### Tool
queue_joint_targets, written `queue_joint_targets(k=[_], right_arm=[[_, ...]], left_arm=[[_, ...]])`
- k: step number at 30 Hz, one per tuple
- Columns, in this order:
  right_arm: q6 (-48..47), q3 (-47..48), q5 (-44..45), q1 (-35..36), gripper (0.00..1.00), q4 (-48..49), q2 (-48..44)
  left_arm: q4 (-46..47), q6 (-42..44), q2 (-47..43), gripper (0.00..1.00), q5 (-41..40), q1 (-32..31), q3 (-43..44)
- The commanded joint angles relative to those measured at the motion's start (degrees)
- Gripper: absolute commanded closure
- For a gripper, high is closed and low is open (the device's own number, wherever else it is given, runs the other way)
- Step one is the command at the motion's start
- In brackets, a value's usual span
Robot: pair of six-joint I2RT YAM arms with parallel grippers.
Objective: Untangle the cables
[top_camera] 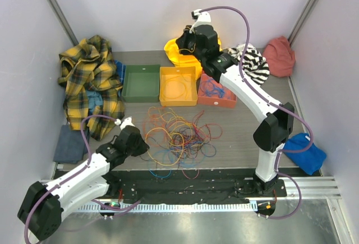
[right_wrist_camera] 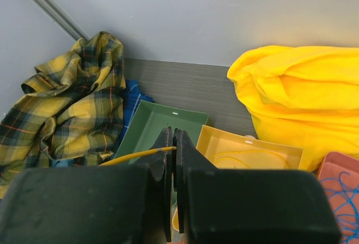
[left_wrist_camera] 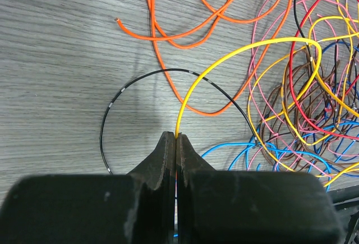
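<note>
Grey wood-grain desk (top_camera: 235, 132), pale matte walls (top_camera: 140, 8). Thin glossy cables (top_camera: 176, 134) lie looped at frame centre. Left hand (left_wrist_camera: 176, 138) pinches a yellow cable (left_wrist_camera: 224, 59). Right hand (right_wrist_camera: 174, 143), upper centre, pinches a yellow strand (right_wrist_camera: 134, 155).

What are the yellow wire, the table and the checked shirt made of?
The yellow wire looks coated in smooth, slightly shiny plastic and bends in soft loops. It probably has metal inside, but that is hidden. The table looks like matte grey wood or a wood-pattern laminate, with streaky grain lines. The plaid shirt looks like soft woven cloth, crumpled into folds.
</note>
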Motion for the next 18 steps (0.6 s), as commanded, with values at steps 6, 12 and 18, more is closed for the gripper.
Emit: queue_joint_targets(k=[6,12,18], right_arm=[[2.1,1.9,-2.6,0.1,0.99,2.9,-1.5],[3.4,0.5,-4.1,0.1,0.99,4.3,-0.5],[3.3,-4.8,-5.9,0.1,0.85,4.6,2.9]], left_arm=[[1.4,-0.2,0.8,1.00,0.8,0.1,-0.1],[1.3,-0.8,-0.2,1.00,0.9,0.1,-0.8],[0.7,-0.8,-1.4,1.00,0.7,0.1,-0.9]])
